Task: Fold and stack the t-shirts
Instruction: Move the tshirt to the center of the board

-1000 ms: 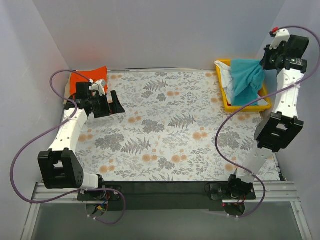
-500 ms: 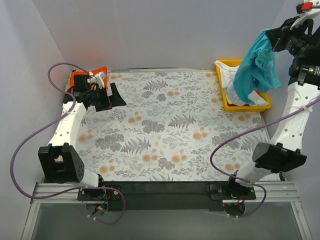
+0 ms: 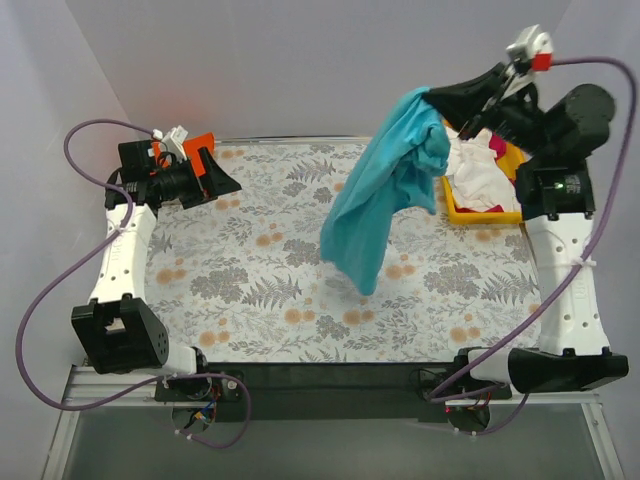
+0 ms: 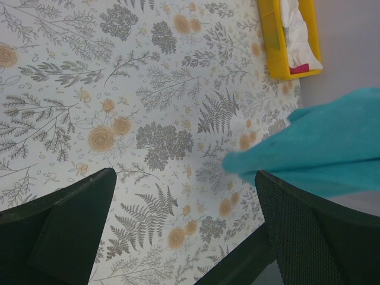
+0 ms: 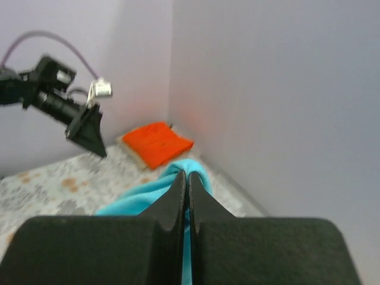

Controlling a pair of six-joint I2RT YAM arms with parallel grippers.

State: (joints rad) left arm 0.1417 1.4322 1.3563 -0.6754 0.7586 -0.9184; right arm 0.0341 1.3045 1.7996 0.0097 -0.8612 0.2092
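Observation:
My right gripper [image 3: 435, 97] is shut on the top of a teal-blue t-shirt [image 3: 372, 205], which hangs in the air over the middle right of the table. In the right wrist view the shut gripper [image 5: 187, 177] pinches the teal cloth [image 5: 142, 199]. A folded orange t-shirt [image 5: 157, 142] lies in the far left corner, partly hidden behind my left gripper in the top view [image 3: 201, 143]. My left gripper [image 3: 222, 178] is open and empty above that corner. A white t-shirt [image 3: 478, 180] and a magenta one [image 3: 495, 145] lie in the yellow tray [image 3: 482, 214].
The floral table cloth [image 3: 260, 280] covers the table. The yellow tray [image 4: 270, 41] stands at the far right. Purple-grey walls close the back and both sides. In the left wrist view, the teal shirt [image 4: 323, 154] hangs at the right.
My right arm has lifted the teal shirt out of the tray and swung it left over the table. My left gripper has pulled back and up toward the far left corner.

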